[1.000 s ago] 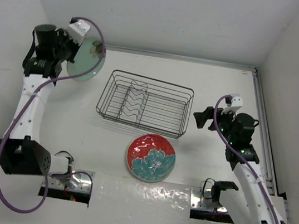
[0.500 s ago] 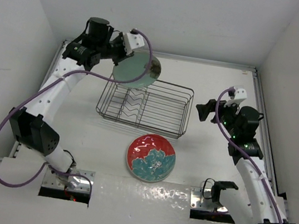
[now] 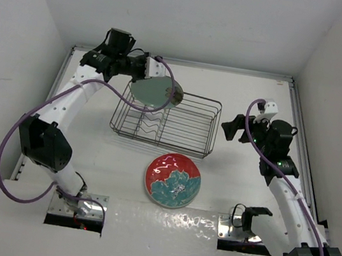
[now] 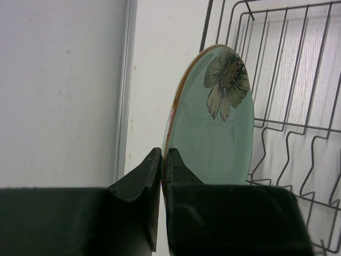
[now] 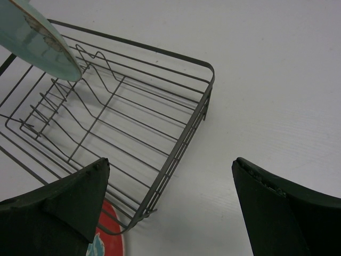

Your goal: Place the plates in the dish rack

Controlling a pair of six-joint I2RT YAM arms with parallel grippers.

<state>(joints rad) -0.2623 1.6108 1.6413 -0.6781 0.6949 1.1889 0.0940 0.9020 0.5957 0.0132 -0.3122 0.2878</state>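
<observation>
Counting two plates (image 3: 173,180), one dish rack (image 3: 191,123)

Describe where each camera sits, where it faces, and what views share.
Top external: above, behind the robot, looking down on left arm, right arm, dish rack, red plate.
Left wrist: looks along the left pincer, shut on the mint plate.
Right wrist: faces the dish rack through the open right pincer.
Shared by all: dish rack, mint plate.
</observation>
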